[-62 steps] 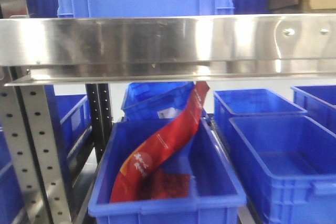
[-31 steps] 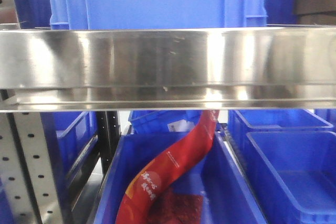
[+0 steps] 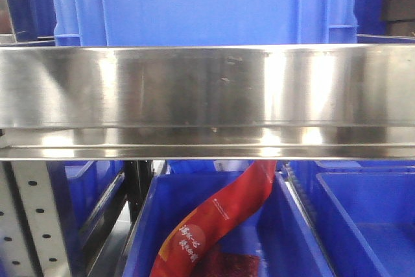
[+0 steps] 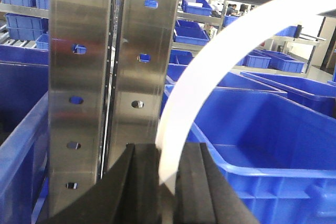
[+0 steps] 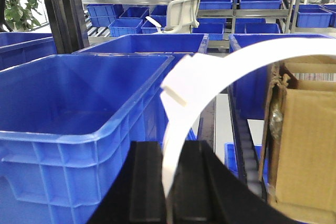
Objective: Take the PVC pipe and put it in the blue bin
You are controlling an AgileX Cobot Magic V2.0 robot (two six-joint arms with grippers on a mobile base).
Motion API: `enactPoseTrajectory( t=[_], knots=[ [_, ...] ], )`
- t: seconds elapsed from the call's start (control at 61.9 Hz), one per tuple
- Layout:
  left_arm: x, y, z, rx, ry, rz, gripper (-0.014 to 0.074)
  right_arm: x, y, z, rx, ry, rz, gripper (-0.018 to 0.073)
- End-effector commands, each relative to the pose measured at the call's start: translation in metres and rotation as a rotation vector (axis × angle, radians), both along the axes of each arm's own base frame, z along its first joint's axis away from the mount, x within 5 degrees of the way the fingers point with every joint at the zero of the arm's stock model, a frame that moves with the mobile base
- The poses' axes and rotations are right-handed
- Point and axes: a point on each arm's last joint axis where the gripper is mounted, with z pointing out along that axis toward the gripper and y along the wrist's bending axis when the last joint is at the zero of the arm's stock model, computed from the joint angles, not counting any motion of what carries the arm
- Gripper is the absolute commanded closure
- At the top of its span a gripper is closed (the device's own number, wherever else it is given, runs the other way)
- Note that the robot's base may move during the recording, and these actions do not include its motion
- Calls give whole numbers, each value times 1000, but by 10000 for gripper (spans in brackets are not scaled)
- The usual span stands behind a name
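Jaws on left face steel upright (image 4: 84, 77), blue bin (image 4: 252, 129) beside.

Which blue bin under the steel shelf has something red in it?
The middle bin, holding a long red packet; the bin to its right shows only bare blue floor.

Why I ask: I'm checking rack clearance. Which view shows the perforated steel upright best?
The left wrist view: the perforated steel upright fills its left half, with its holes clear. The front view shows only a strip of it at lower left, below the shelf rail. The right wrist view does not show it.
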Motion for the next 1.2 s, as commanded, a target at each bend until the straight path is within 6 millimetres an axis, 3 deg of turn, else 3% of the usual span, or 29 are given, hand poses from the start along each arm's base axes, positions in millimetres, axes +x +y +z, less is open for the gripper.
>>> enactPoseTrajectory(
  t=[0.0, 1.018, 1.179],
  knots=[
    [-1, 0, 3, -6, -32, 0, 707, -1, -1, 3, -10, -33, -3, 718],
    [-1, -1, 2, -18, -14, -7, 707, 2, 1, 1, 11, -10, 4, 718],
    [-2, -10, 19, -8, 28, -95, 707, 7, 13, 11, 65, 2, 96, 718]
  ],
)
